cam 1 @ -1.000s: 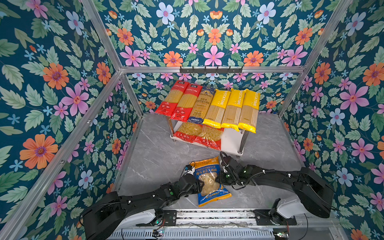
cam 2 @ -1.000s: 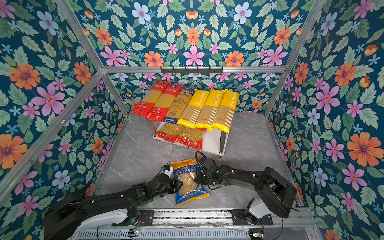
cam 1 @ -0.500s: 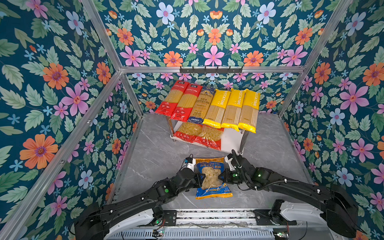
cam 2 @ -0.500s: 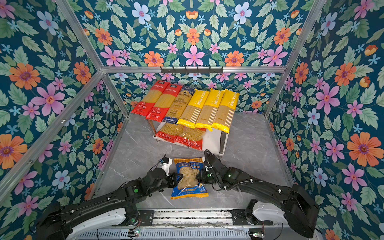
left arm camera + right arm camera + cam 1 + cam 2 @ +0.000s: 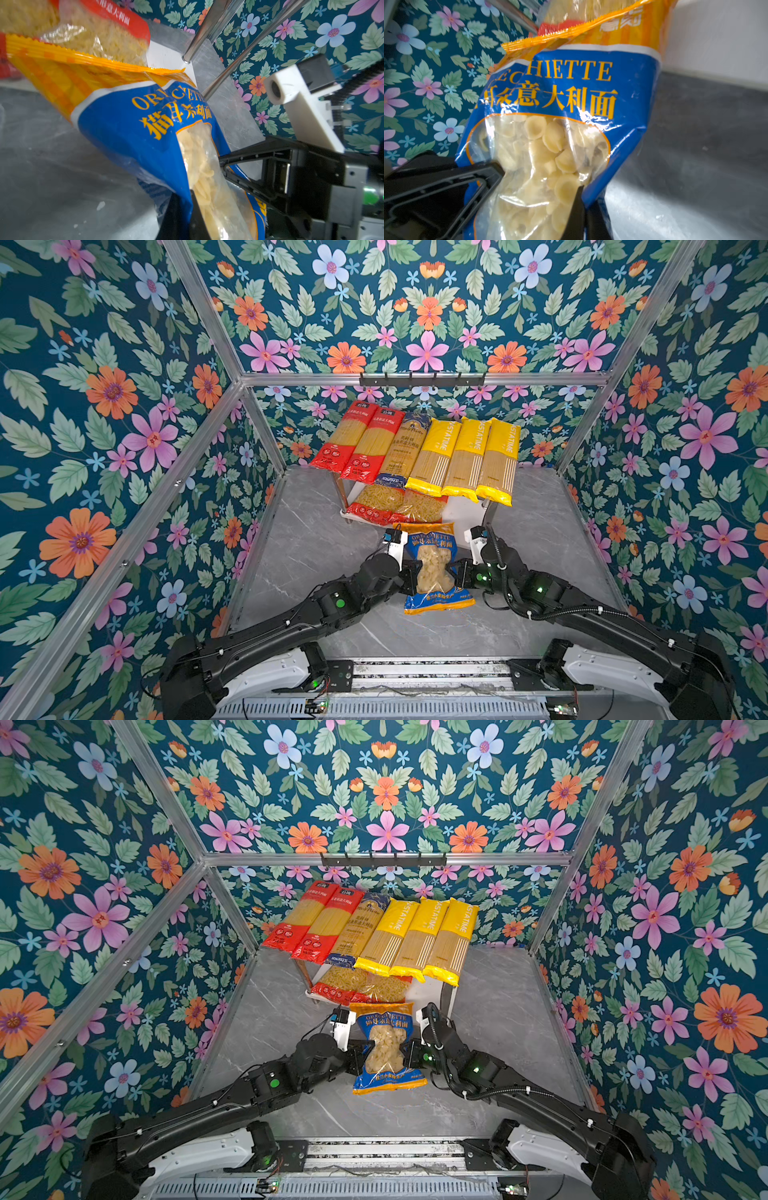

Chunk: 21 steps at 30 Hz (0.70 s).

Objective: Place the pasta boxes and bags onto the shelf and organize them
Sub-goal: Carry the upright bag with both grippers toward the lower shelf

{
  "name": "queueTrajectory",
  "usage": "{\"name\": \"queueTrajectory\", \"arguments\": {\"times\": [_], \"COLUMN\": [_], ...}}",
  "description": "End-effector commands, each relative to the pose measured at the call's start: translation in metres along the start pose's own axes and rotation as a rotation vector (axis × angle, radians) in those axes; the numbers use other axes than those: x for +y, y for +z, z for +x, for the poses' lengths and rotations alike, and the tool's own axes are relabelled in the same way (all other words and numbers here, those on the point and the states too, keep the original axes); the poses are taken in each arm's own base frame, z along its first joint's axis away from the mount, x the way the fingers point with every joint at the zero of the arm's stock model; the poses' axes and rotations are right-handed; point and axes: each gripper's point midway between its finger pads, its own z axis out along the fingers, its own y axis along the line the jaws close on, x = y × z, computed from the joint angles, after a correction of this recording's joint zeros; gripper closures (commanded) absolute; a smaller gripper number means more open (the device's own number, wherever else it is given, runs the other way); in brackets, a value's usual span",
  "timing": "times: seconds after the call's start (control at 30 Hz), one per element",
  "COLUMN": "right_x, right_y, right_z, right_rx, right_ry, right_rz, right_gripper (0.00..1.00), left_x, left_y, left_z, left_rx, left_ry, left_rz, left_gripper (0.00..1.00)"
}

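Left gripper point(image 5: 409, 574): my jaws are closed on the left edge of the shells bag point(image 5: 432, 568), pinching the film about halfway along its length.
Right gripper point(image 5: 456, 574): my jaws are clamped on the bag's right edge, straight across from my left gripper.
Shells bag: I hold it between both grippers, squeezed narrow at the waist, with its orange end pointing at the shelf point(image 5: 461, 517).
Bag position: it is just in front of the shelf's lower tier. In both top views its orange seal reaches the near edge of the macaroni packs point(image 5: 376, 502).
Lower tier: two red macaroni packs lie side by side on the left, and the white board to their right is bare.
Top tier: six long packs lie in a row and overhang the front. From the left they are two red packs point(image 5: 359, 443), one navy pack point(image 5: 405, 448) and three yellow packs point(image 5: 465, 456).
Table point(image 5: 316, 539): I cannot tell whether the bag's lower end touches it.
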Motion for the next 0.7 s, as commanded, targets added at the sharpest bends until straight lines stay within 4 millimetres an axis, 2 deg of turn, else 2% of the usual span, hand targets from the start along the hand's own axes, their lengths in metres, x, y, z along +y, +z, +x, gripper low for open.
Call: {"name": "queueTrajectory", "arguments": {"times": [0.0, 0.17, 0.23, 0.33, 0.5, 0.57, 0.67], "right_x": [0.02, 0.022, 0.019, 0.011, -0.013, -0.021, -0.033], "right_y": [-0.011, -0.017, -0.012, 0.003, 0.032, 0.035, 0.028], "right_z": [-0.062, -0.094, -0.103, -0.114, -0.112, -0.106, -0.093], "right_rx": [-0.279, -0.47, -0.519, -0.54, -0.483, -0.448, -0.411], "right_ry": [-0.073, -0.173, -0.222, -0.296, -0.376, -0.386, -0.375], "right_rz": [-0.078, -0.071, -0.034, 0.038, 0.151, 0.184, 0.205], "right_gripper": [0.95, 0.95, 0.94, 0.85, 0.66, 0.61, 0.55], "left_x": [-0.015, -0.008, 0.004, 0.026, 0.044, 0.053, 0.061], "left_y": [0.004, 0.023, 0.036, 0.059, 0.11, 0.129, 0.148], "left_z": [-0.044, -0.069, -0.08, -0.1, -0.122, -0.122, -0.123], "left_rx": [-0.157, -0.224, -0.241, -0.256, -0.232, -0.207, -0.192], "left_ry": [0.151, 0.224, 0.235, 0.239, 0.25, 0.251, 0.246], "left_rz": [0.006, -0.044, -0.08, -0.14, -0.157, -0.184, -0.195], "left_gripper": [0.98, 0.98, 0.98, 0.99, 1.0, 1.0, 1.0]}}
